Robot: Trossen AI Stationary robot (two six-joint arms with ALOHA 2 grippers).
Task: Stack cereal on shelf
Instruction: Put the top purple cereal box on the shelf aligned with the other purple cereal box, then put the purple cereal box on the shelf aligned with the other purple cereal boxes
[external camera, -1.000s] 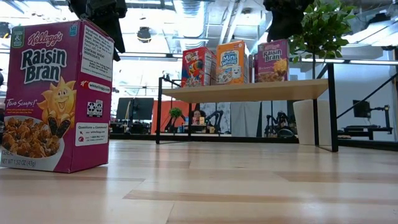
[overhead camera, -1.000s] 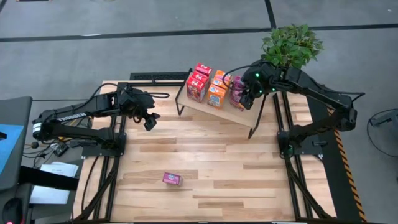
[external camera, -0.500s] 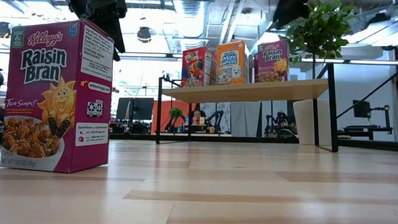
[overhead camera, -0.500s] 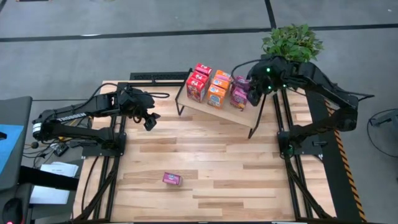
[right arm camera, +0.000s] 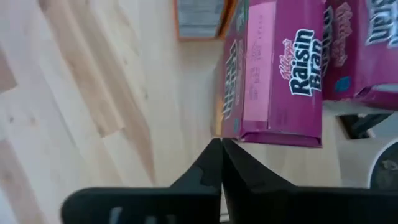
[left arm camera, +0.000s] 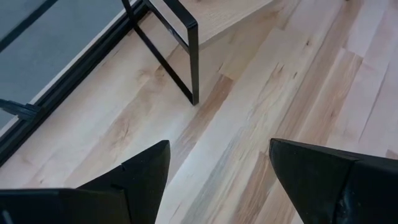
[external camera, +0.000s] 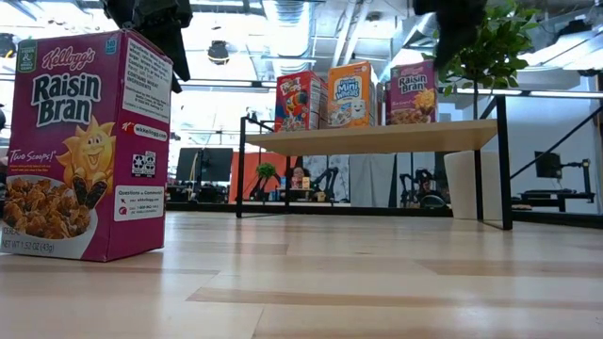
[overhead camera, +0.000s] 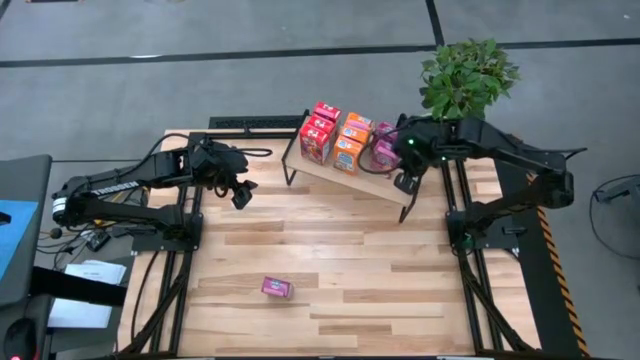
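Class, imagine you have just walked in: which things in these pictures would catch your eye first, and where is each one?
The shelf at the back of the table carries bright red, orange and purple cereal boxes, with the right gripper, shut, by its right end. One purple box stands alone near the table's front. The left gripper, open, hangs over the table's left side.

Right tool [overhead camera: 404, 180] moved off the magenta boxes [overhead camera: 384, 148], toward the shelf's [overhead camera: 350, 175] front edge, fingers together.
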